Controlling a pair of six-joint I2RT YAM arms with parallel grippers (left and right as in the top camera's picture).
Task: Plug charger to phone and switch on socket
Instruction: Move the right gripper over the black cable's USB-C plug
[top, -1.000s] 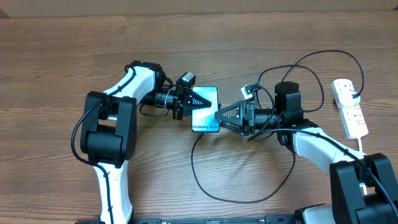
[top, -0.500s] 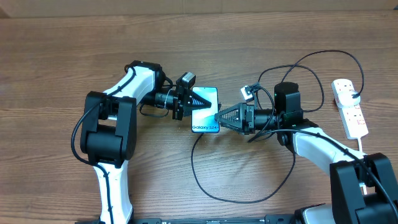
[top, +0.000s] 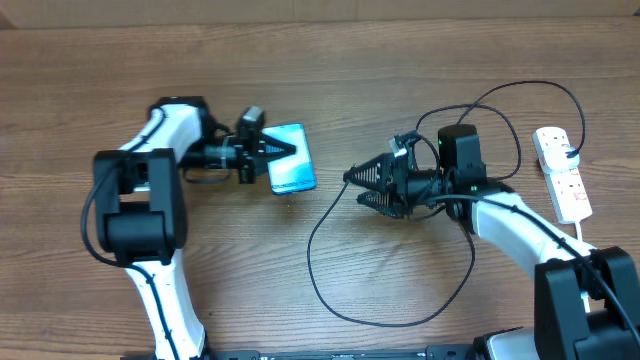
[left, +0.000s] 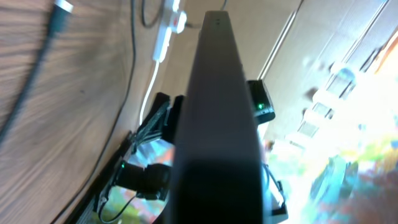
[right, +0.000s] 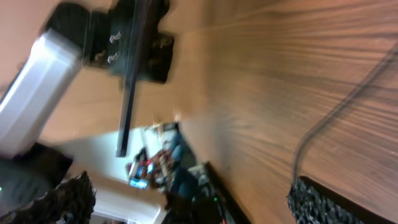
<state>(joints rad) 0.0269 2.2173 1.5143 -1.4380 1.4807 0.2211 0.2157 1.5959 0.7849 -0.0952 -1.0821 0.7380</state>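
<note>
Presently the left gripper (top: 280, 152) is clamped on the phone (top: 295, 170), held well apart from the right gripper (top: 356, 186), whose jaws stand apart just beside the charger (top: 308, 262), so its connector tip wants gripping squarely and lining up with the port before any push.

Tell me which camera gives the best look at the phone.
Overhead. It shows the phone with most of its blue screen in view, held by the left gripper. The left wrist view shows only its dark edge, close up and blurred. The right wrist view shows it edge-on, as a thin dark strip.
</note>
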